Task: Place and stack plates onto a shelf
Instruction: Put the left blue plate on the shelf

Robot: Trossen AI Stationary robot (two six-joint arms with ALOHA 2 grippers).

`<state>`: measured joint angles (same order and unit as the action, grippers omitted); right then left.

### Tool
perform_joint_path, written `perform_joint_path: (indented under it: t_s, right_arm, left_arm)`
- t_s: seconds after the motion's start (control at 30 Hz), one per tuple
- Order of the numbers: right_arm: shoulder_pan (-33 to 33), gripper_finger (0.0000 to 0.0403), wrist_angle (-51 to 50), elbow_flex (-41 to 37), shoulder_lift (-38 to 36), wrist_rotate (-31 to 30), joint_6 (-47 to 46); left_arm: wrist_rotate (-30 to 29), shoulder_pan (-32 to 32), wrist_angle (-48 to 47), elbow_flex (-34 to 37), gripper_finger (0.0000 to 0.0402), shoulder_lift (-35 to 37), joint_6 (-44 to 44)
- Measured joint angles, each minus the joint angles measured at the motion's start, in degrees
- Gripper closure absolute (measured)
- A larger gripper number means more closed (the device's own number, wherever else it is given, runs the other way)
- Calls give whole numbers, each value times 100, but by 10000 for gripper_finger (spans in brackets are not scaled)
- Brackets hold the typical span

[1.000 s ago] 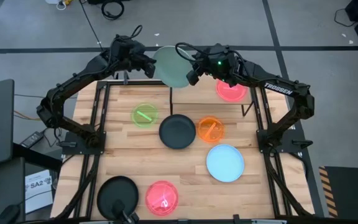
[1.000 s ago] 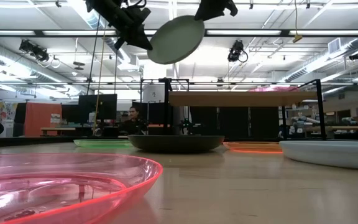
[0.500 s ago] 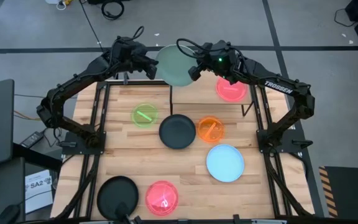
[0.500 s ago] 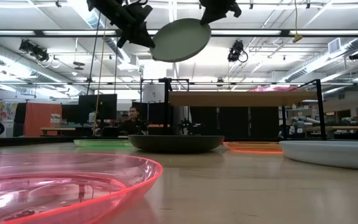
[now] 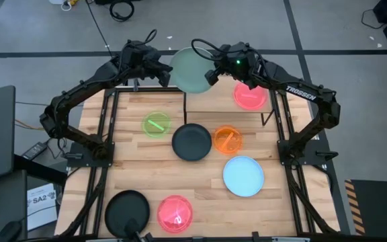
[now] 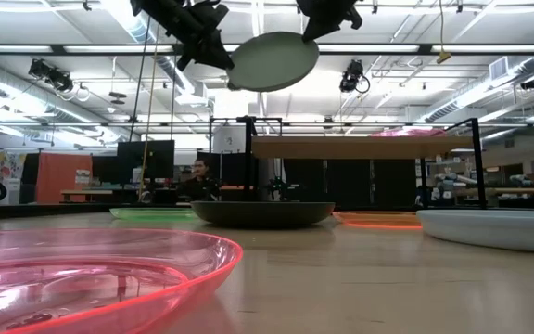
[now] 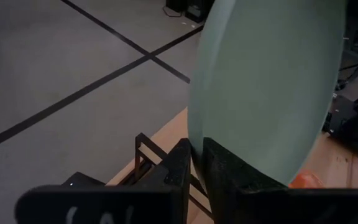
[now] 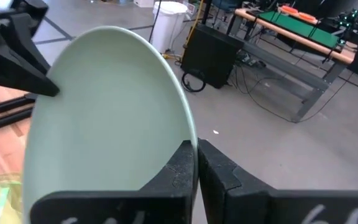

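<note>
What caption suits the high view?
Both grippers, left gripper and right gripper, hold the pale green plate aloft.

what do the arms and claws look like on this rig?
Two matte black jointed arms. The right arm carries white TROSSEN lettering and a green light near its wrist; black cables loop above both wrists. The left claw and the right claw each have two flat, blocky black fingers.

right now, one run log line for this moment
phase: handover aloft | pale green plate | right gripper: shut on rim | left gripper: at opposite rim
</note>
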<state>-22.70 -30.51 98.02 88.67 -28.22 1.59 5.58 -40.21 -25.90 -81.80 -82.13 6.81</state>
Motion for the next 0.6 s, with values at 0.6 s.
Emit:
perform_joint_path:
  t_s: [0.6]
  right_arm:
    - [-499,389,-516,0,1,-2,-167]
  left_arm:
    - [-72,-8,-45,0,277,0,-229]
